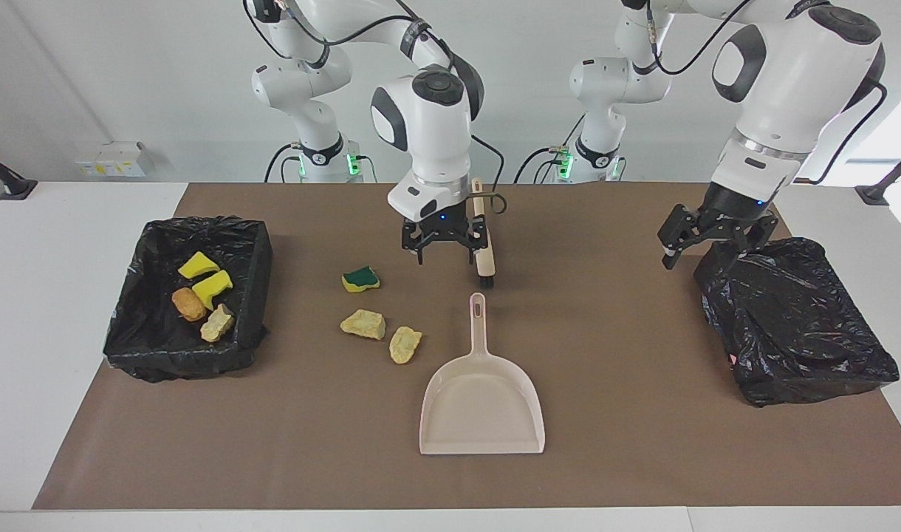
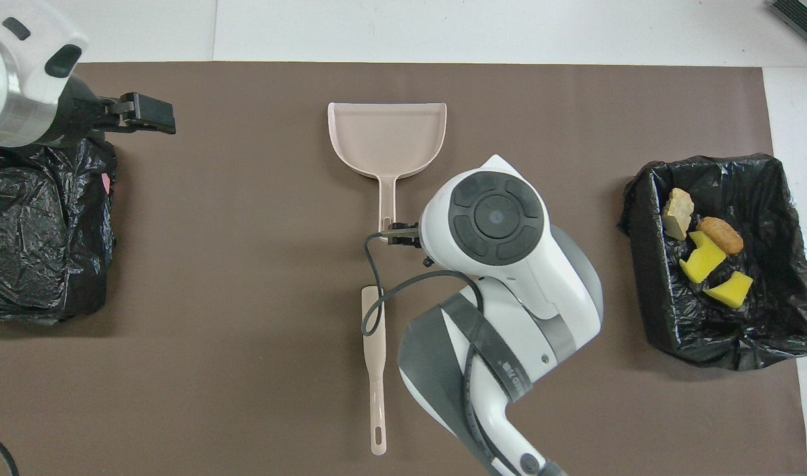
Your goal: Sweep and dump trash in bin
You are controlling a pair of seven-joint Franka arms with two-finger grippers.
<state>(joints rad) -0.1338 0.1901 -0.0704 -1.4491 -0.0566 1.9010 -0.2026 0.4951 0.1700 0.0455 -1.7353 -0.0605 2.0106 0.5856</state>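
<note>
Right gripper (image 1: 446, 247) spread, empty, over the brown mat beside the beige plastic hand brush (image 1: 483, 247). Left gripper (image 1: 711, 238) spread over the closed black bag-wrapped bin (image 1: 797, 321); beige plastic dustpan (image 1: 482, 403) lies flat

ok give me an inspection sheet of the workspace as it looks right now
Surface: brown mat on a white table.
Job's things: three scraps loose on the mat, green-topped sponge and two tan chunks; four scraps in the open bin.
Clutter: dustpan lying empty; brush; covered black bin.
Grippers: right tool open, raised beside the brush; left tool open by the covered bin.
Cables: loop at the right wrist.
Surroundings: white wall with a small box on it.
</note>
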